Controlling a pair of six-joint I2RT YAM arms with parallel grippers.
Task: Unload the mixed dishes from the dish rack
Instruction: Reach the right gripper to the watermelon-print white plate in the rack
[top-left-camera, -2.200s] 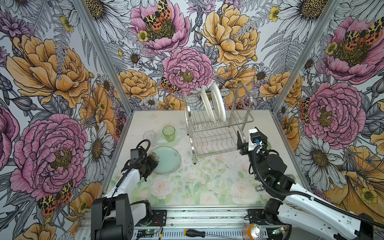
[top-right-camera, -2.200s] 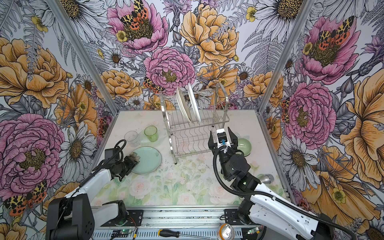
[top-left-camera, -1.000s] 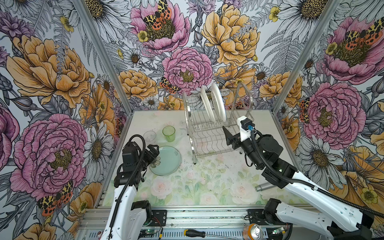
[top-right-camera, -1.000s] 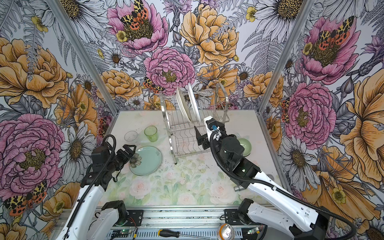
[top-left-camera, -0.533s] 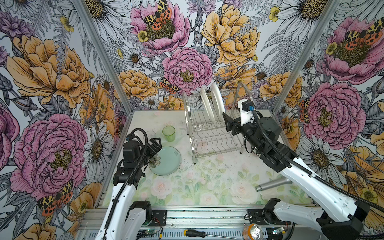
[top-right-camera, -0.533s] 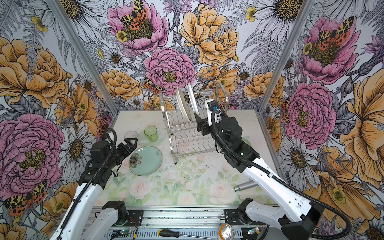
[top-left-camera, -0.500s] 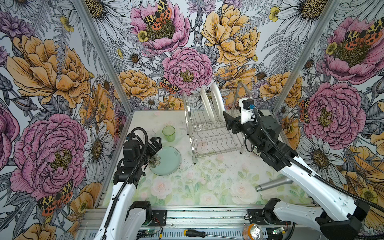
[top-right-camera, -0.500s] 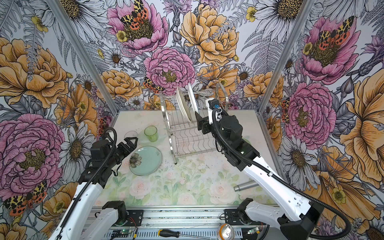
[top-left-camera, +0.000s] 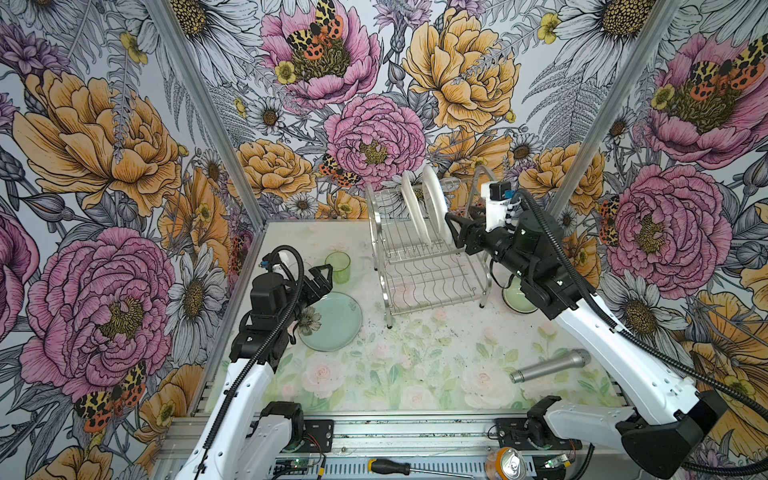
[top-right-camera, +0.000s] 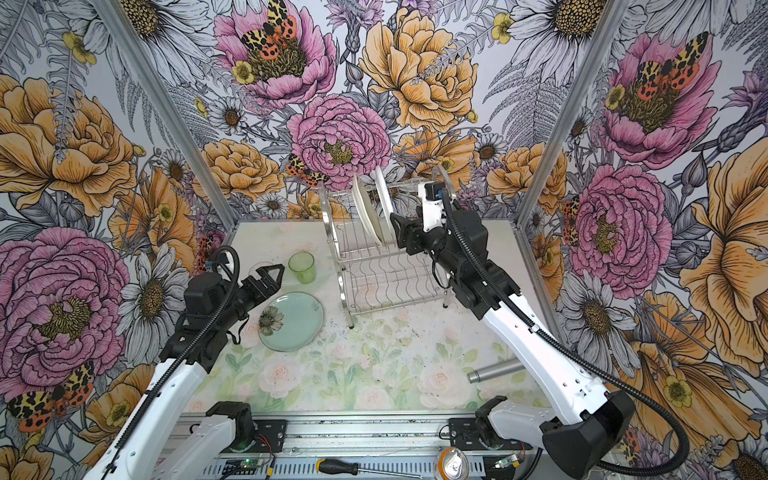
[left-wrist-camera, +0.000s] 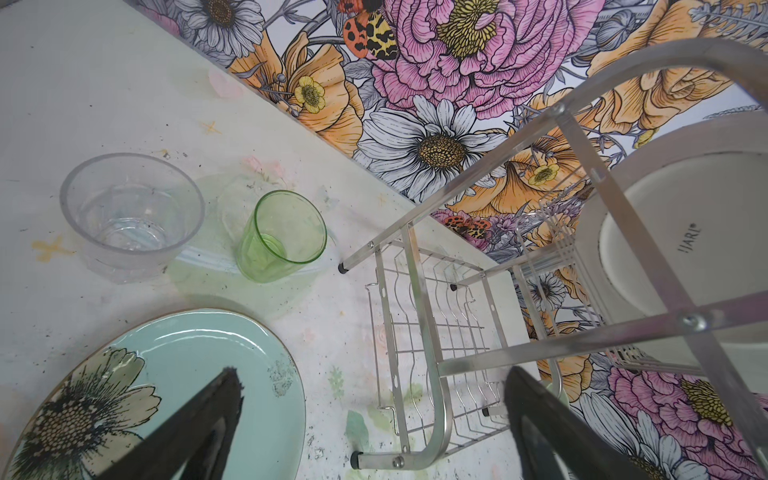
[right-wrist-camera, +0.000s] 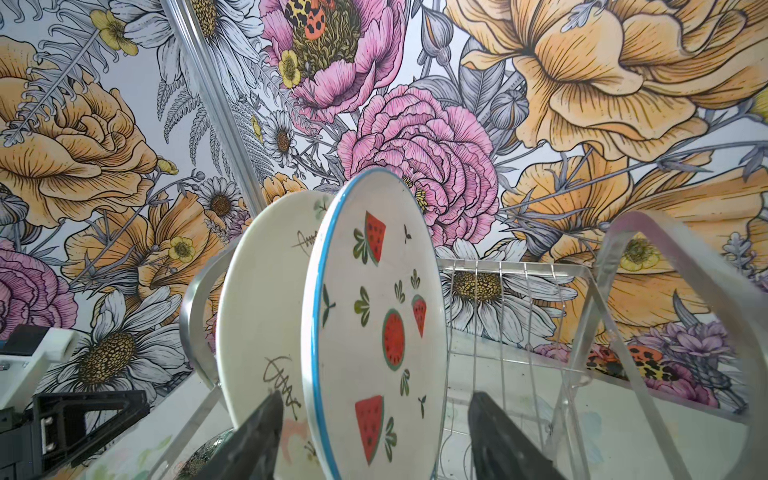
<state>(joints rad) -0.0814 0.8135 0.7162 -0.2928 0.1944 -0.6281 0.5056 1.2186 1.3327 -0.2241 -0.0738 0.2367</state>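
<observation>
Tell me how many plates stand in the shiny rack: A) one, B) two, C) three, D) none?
B: two plates stand on edge in the dish rack, the fruit-print plate and the cream plate beside it, while the mint green plate lies flat on the table.

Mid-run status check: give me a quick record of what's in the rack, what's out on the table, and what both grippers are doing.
in rack: fruit-print plate and cream plate, on edge in the upper shelf of the dish rack
on table: mint plate, green tumbler, clear glass, pale green bowl partly behind the right arm
not a dish: metal cylinder, lying on the table
left gripper: open, empty, raised near the mint plate
right gripper: open, fingers still short of the fruit-print plate's rim, not clamped
</observation>
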